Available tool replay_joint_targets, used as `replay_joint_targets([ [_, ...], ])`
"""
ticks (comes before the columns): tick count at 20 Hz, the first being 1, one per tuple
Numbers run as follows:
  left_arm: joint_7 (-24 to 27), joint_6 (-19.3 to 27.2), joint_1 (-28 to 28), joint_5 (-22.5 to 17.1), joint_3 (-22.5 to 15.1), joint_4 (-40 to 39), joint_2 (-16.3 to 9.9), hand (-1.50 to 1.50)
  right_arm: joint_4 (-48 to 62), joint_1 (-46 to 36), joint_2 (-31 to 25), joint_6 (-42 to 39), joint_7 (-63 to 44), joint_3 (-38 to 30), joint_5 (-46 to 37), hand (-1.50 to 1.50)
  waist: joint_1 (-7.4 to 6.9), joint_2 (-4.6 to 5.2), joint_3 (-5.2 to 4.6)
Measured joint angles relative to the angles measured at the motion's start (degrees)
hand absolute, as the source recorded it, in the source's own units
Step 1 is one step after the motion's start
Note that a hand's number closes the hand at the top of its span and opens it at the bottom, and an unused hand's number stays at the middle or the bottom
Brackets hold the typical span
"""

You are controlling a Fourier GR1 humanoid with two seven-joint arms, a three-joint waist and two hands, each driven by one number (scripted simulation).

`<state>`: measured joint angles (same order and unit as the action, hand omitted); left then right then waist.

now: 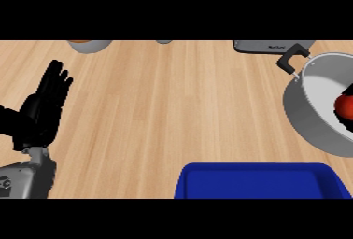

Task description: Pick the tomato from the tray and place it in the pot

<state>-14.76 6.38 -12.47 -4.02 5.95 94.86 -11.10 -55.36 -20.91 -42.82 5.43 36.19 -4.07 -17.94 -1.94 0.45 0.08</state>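
Tomato point(345, 106) is held in the right hand at the one steel pot point(314, 100) at the counter's right edge, far across from the left hand point(43, 109), resting open with fingers straight, holding nothing, near the left edge. One blue tray point(258, 183) is lying at the near edge.

My black left robot hand point(43, 109) shows against the pale striped wooden counter point(172, 102). Grey round metal pot point(314, 109), red tomato point(345, 106), blue plastic tray point(262, 182).
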Motion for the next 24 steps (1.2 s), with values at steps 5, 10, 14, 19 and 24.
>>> replay_joint_targets([
  [5, 1.67, -0.4, -0.33, 0.12, 0.0, -1.39, 0.3, 0.0, 12.81, -6.11, 2.29, -5.04, 2.18, 1.85, -1.65, -1.5, -0.25, 0.14, -0.14],
  [10, 1.32, -0.4, -0.71, 0.15, 0.32, -1.27, 0.03, 0.0, 20.65, -11.15, 3.78, -14.25, 6.38, 1.95, -0.03, -1.5, -0.14, 0.03, -0.34],
  [14, 1.33, 0.05, -1.67, 0.18, 0.46, -2.07, 0.43, 0.0, 25.14, -13.95, 5.04, -21.55, 9.31, -1.74, 5.19, -1.5, 0.17, 0.15, -0.18],
  [19, 1.02, 0.09, -1.3, 0.34, 0.66, -1.84, 0.23, 0.0, 31.64, -16.87, 2.8, -28.17, 8.44, -6.85, 11.0, -1.5, 0.19, 0.2, 0.03],
  [24, 0.5, 0.45, -1.39, 0.71, 0.16, -1.03, 0.64, 0.0, 36.82, -18.49, -2.56, -32.86, 6.33, -9.96, 14.05, -1.5, -0.01, 0.37, 0.14],
])
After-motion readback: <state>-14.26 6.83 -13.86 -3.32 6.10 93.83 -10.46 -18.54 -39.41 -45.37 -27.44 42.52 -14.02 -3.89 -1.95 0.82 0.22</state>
